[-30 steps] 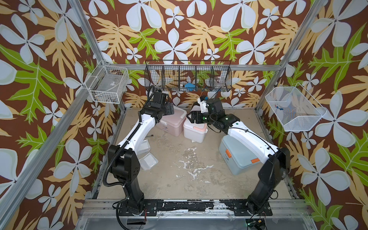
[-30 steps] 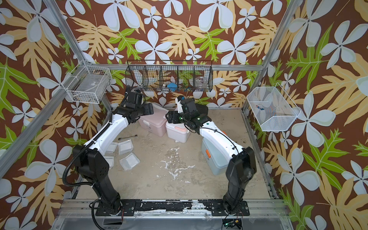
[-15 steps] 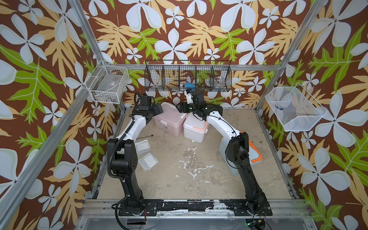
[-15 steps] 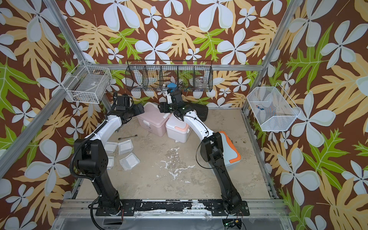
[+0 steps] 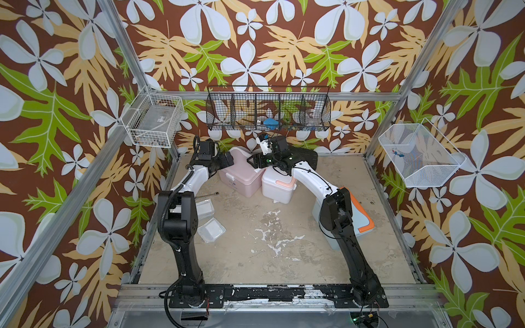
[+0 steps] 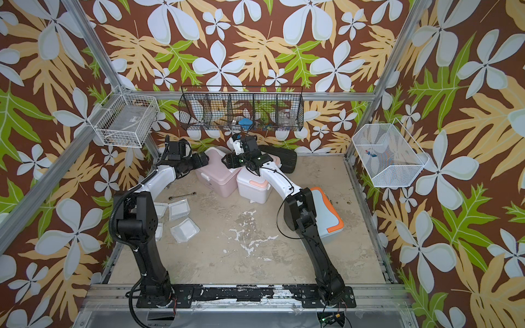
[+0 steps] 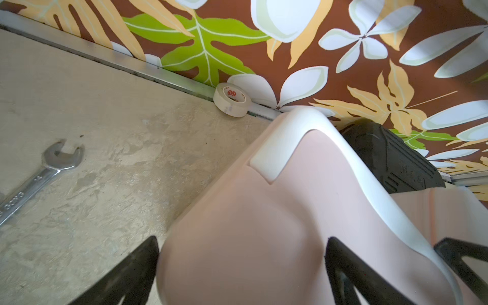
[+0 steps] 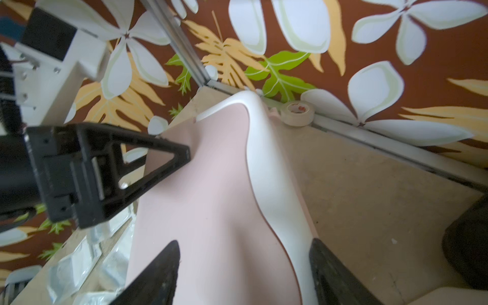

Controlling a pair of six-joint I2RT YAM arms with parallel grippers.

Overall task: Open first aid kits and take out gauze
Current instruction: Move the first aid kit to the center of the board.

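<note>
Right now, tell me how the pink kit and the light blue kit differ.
Colour: the pink kit has a white handle; the light blue kit has orange trim. Place: the pink kit stands at the back; the light blue kit sits by the right arm's elbow. Attention: left gripper and right gripper straddle the pink kit; neither is near the light blue kit. Both are rounded plastic boxes, seemingly closed.

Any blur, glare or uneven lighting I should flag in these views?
Both top views: even light, sharp, no hard shadows. Left wrist: the close pink kit is soft, the wrench crisper. Right wrist: glare on the gauze packets, the near fingers blurred.
</note>
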